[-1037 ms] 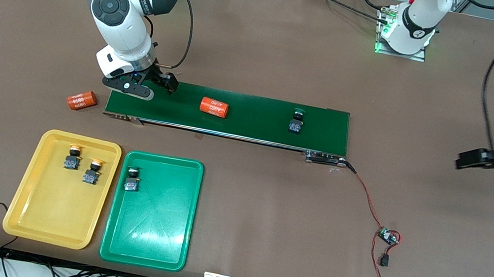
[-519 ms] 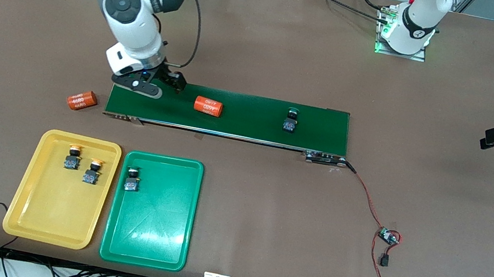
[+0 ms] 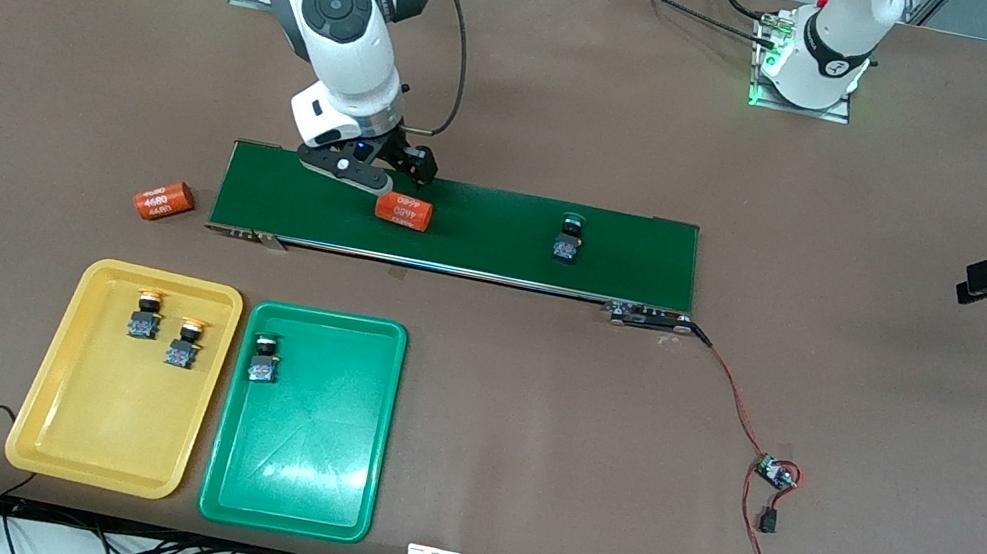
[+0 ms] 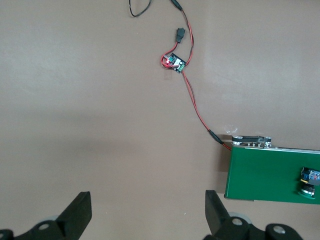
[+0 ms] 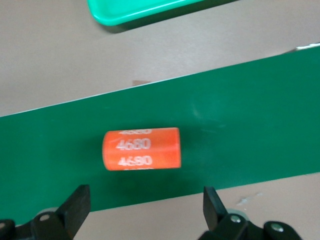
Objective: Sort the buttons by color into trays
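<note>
orange cyl (image 3: 403, 211) on belt (image 3: 476, 259) nr green btn (image 3: 568, 239)

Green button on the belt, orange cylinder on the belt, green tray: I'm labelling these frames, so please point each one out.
green button on the belt (image 3: 569, 238), front view, on its body just under the cap.
orange cylinder on the belt (image 5: 141, 149), right wrist view, on its printed side.
green tray (image 3: 298, 466), front view, on its bare floor.

White arms (image 3: 348, 38), black joint bands, black cables; gripper (image 3: 367, 171) black (green base lights, apparently).
</note>
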